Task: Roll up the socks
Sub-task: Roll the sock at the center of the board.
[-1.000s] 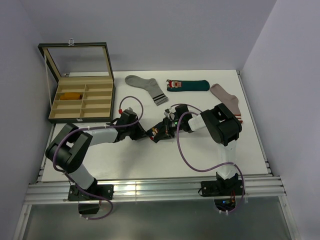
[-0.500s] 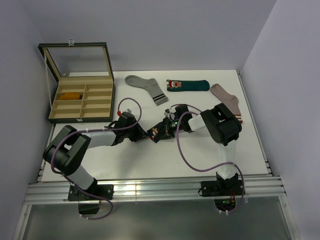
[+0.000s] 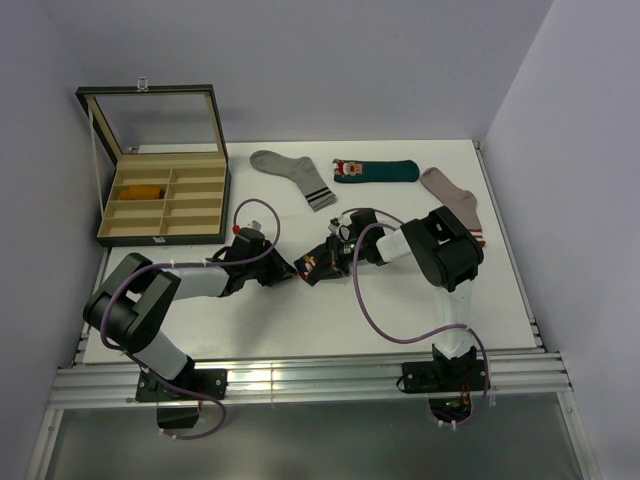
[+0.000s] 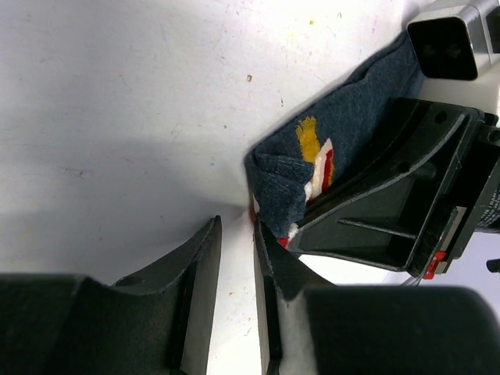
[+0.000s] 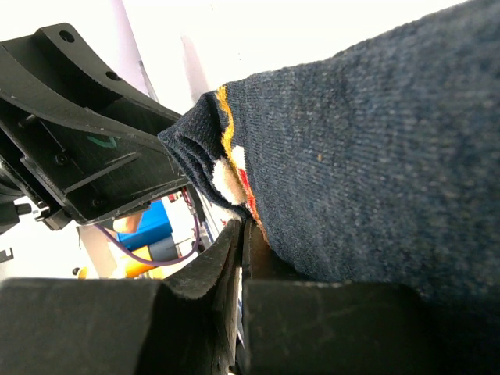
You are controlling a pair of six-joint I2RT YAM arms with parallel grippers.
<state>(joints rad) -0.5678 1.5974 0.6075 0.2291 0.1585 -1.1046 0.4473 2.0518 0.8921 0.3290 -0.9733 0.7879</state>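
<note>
— Clamped shut with the right gripper (image 5: pixel 241 234) on the folded navy sock (image 5: pixel 351 141), mid-way across the table (image 3: pixel 300 320). Parted only a sliver at the left gripper (image 4: pixel 237 230), gripping nothing, one finger just beside the sock's folded end.

— Drawn back slightly at the left arm (image 3: pixel 190 280) since a second ago; nothing shifted opposite. Farther back, on to the dark teal sock (image 3: pixel 375 170), lying flat, and the mustard sock (image 3: pixel 143 190), tucked into the divided box (image 3: pixel 160 238).
</note>
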